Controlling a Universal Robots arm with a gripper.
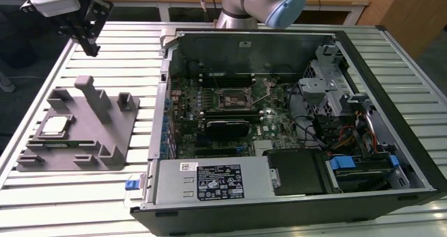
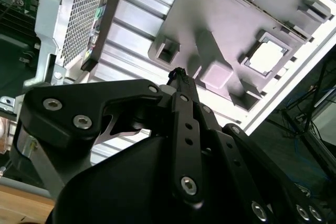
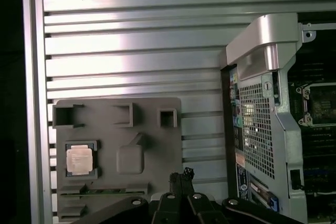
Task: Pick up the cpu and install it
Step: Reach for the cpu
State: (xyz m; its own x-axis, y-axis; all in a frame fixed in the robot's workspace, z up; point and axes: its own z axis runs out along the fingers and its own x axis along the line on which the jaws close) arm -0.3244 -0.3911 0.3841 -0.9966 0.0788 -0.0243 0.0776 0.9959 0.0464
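An open computer case (image 1: 279, 158) lies on a slatted metal tabletop (image 1: 125, 43) as the arm's end effector (image 1: 91, 51) hangs in the upper left of the exterior view, its fingers pressed together and pinching nothing; in both wrist views the closed tips (image 2: 178, 72) (image 3: 181, 173) taper to a single point above the work. The cpu (image 1: 54, 125) sits at the exterior view's left, about midway down the frame, lying flat in a shallow square pocket of a grey holder block (image 1: 115, 143); it is well apart from the end effector, with the block's tall post (image 1: 85, 90) standing between them. The first wrist view shows the chip's (image 3: 80, 158) silver top face up inside its dark-edged recess; the second wrist view catches it (image 2: 266, 56) glaring bright under the lights. The motherboard's empty socket (image 1: 235, 97) waits inside the case, near the middle of the exterior view. The chip looks light, thin and rigid; its polished lid is likely slippery, and its underside is probably delicate, so a gentle squeeze on two opposite side edges seems the safest hold; a flat, level lift straight out of the pocket should keep it from snagging on the walls.
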